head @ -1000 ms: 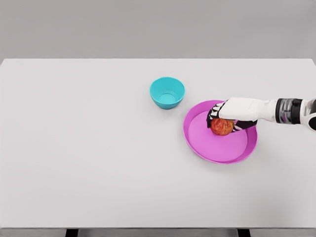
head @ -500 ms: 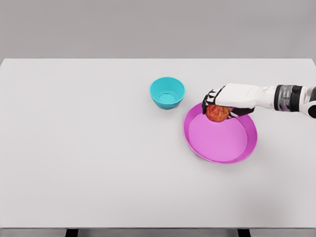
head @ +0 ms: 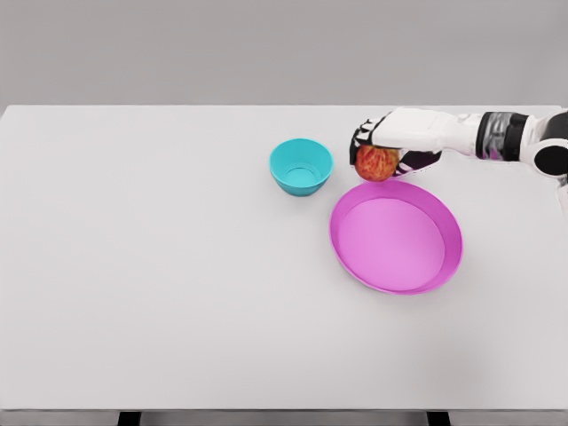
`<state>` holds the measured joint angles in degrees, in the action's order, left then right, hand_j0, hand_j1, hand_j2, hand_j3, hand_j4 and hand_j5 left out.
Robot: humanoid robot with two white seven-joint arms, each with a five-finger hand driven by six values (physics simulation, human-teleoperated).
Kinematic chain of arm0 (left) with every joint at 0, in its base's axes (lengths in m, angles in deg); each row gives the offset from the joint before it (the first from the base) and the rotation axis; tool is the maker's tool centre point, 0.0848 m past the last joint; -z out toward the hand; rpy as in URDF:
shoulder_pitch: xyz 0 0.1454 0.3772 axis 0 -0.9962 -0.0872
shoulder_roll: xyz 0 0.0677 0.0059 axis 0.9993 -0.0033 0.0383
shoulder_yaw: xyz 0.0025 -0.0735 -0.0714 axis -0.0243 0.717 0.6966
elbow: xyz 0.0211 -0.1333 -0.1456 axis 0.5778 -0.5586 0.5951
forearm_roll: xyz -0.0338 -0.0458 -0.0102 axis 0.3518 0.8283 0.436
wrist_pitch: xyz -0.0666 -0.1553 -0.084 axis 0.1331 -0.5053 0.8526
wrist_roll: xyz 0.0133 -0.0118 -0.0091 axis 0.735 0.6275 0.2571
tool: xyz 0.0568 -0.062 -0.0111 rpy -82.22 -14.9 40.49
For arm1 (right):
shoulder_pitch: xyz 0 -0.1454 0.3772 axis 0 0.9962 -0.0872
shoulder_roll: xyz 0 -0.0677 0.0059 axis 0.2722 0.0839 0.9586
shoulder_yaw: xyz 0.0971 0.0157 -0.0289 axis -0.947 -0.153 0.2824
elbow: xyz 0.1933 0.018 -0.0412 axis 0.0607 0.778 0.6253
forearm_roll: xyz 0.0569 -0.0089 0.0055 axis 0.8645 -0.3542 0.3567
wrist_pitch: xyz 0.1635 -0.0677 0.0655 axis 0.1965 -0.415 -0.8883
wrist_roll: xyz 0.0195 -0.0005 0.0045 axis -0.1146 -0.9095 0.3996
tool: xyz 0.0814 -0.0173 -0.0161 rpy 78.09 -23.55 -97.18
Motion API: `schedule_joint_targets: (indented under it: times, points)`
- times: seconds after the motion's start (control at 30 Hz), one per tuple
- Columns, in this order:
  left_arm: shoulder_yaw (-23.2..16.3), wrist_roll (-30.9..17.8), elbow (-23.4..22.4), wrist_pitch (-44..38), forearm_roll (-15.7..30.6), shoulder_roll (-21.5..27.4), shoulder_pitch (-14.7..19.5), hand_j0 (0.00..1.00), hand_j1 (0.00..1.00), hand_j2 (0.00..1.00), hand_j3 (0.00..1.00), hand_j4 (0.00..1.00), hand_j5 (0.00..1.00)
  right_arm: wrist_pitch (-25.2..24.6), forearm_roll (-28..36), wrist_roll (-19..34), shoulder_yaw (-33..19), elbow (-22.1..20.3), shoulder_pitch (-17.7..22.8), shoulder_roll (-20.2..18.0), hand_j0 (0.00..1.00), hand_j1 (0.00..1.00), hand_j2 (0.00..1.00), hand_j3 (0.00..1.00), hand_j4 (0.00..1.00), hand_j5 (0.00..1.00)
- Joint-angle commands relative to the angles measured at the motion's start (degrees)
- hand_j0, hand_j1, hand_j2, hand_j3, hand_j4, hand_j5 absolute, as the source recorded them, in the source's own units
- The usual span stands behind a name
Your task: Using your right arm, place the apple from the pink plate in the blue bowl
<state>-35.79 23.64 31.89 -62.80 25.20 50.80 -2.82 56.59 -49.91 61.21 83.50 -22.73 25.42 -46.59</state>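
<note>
My right hand [head: 380,153] holds the red-orange apple [head: 376,164] in the air, fingers curled over its top and sides. The apple hangs just beyond the far left rim of the pink plate [head: 396,236], which lies bare on the white table. The blue bowl [head: 301,166] stands to the left of the apple, a short gap away, and has nothing inside. My white right arm comes in from the right edge. My left arm does not show.
The white table [head: 160,266] spreads wide to the left and front of the bowl and plate. Its far edge runs just behind my right arm.
My right hand lifted the apple off the pink plate and carried it up and to the left, toward the blue bowl. The plate and bowl stayed put.
</note>
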Motion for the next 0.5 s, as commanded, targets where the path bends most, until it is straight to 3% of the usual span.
schedule_joint_targets:
  times: [0.0,0.47]
  points:
    - [0.00,-0.01,0.00,0.05,-0.01,0.00,0.00,1.00,1.00,1.00,1.00,1.00,1.00,-0.15,0.27,-0.01,-0.04,2.50,-0.26,2.02,0.45,0.45,0.45,0.45,0.45,0.45]
    - [0.00,-0.01,0.00,-0.04,-0.09,0.00,0.00,1.00,1.00,1.00,1.00,1.00,1.00,-0.15,0.01,-0.01,0.13,12.17,-4.83,10.46,0.45,0.45,0.45,0.45,0.45,0.45]
